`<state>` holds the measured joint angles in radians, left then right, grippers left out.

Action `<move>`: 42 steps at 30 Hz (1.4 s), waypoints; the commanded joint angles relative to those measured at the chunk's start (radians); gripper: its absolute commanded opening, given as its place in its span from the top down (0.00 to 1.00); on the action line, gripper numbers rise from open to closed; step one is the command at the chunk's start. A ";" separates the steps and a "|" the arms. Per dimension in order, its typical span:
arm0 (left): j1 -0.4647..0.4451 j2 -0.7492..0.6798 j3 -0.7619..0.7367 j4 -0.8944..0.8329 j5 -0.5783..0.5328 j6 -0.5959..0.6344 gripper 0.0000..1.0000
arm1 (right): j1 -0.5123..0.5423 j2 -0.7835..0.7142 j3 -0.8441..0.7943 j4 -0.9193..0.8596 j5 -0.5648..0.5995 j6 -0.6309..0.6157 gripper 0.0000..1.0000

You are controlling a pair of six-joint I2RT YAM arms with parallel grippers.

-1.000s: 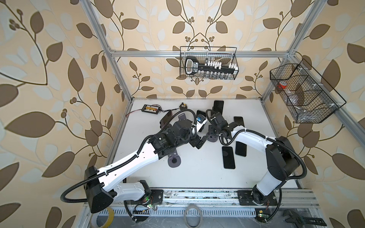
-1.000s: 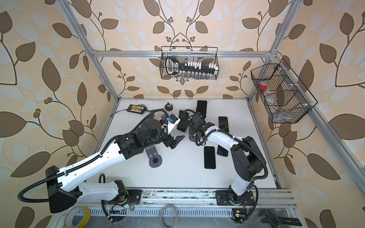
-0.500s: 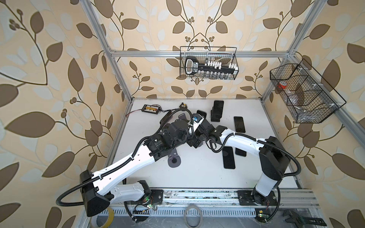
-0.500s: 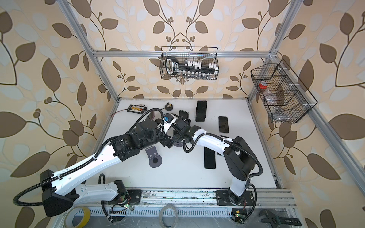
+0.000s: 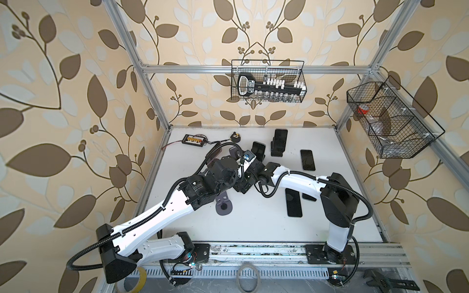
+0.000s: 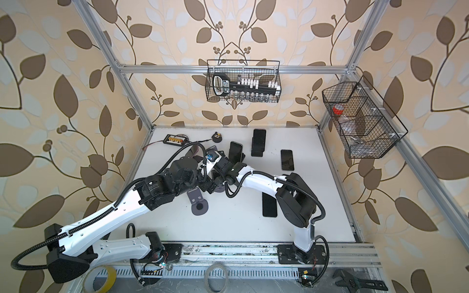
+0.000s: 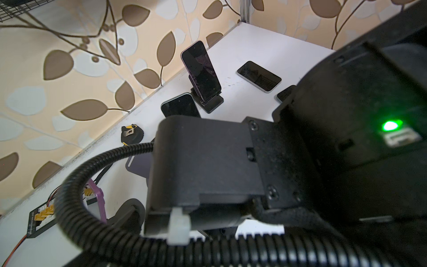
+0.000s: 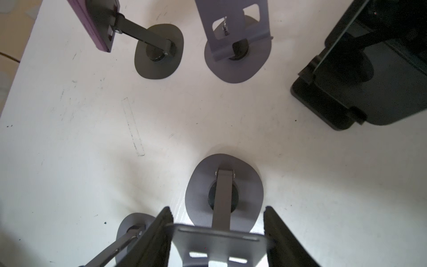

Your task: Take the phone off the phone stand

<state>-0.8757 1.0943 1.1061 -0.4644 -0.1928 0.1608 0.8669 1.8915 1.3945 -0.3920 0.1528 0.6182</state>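
Okay, right tool is clenched on the back plate of a grey stand, one finger on each side edge. That stand's oval base sits on the bench just past the fingertips. Left tool is released, jaws wide, raised beside the right wrist and mostly buried under both wrists in both top views. The left wrist view is blocked by the right arm's housing, so its fingers can't be seen there. Phones still on stands: purple phone, edge-on, on a dark oval-base stand; dark phone, upright just behind the wrists; rear phone, propped on a black stand near the back wall. Bare grey stand is just beside the purple phone's stand. Front grey stand is just in front of the wrists. Flat phones lie on the right half of the bench.
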 commanded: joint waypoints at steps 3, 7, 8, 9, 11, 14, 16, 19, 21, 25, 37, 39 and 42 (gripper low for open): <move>-0.011 0.013 0.008 0.199 0.026 -0.029 0.03 | 0.073 0.059 0.038 0.006 -0.010 0.012 0.44; -0.011 0.018 0.008 0.200 0.025 -0.028 0.03 | 0.072 0.070 0.047 0.007 0.011 -0.004 0.43; -0.011 0.018 0.007 0.200 0.026 -0.027 0.03 | 0.073 0.073 0.049 0.006 0.005 -0.005 0.42; -0.011 0.019 0.008 0.200 0.026 -0.027 0.03 | 0.073 0.073 0.052 0.007 -0.005 -0.005 0.41; -0.011 0.019 0.008 0.200 0.021 -0.025 0.03 | 0.073 0.075 0.055 0.006 -0.022 -0.002 0.35; -0.011 0.019 0.005 0.200 0.011 -0.021 0.03 | 0.072 0.067 0.054 0.006 -0.023 0.001 0.21; -0.011 0.018 0.004 0.202 0.003 -0.020 0.03 | 0.071 0.057 0.053 0.005 -0.013 0.000 0.17; -0.011 0.013 -0.002 0.210 -0.009 -0.019 0.03 | 0.072 0.033 0.047 0.005 -0.001 -0.002 0.13; -0.011 0.009 -0.006 0.216 -0.020 -0.019 0.03 | 0.071 0.017 0.046 0.005 0.001 -0.006 0.12; -0.011 -0.004 -0.021 0.235 -0.045 -0.018 0.03 | 0.072 -0.022 0.032 0.014 0.012 -0.010 0.12; -0.011 -0.092 -0.099 0.343 -0.116 -0.005 0.03 | 0.064 -0.169 -0.039 0.046 0.100 -0.052 0.11; -0.011 -0.106 -0.114 0.366 -0.126 0.000 0.03 | 0.058 -0.196 -0.051 0.054 0.117 -0.063 0.11; -0.011 -0.113 -0.133 0.392 -0.128 0.008 0.03 | 0.035 -0.236 -0.068 0.067 0.146 -0.083 0.11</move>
<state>-0.8982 0.9810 0.9882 -0.2043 -0.2436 0.1753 0.8871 1.7073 1.3521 -0.3531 0.2398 0.5682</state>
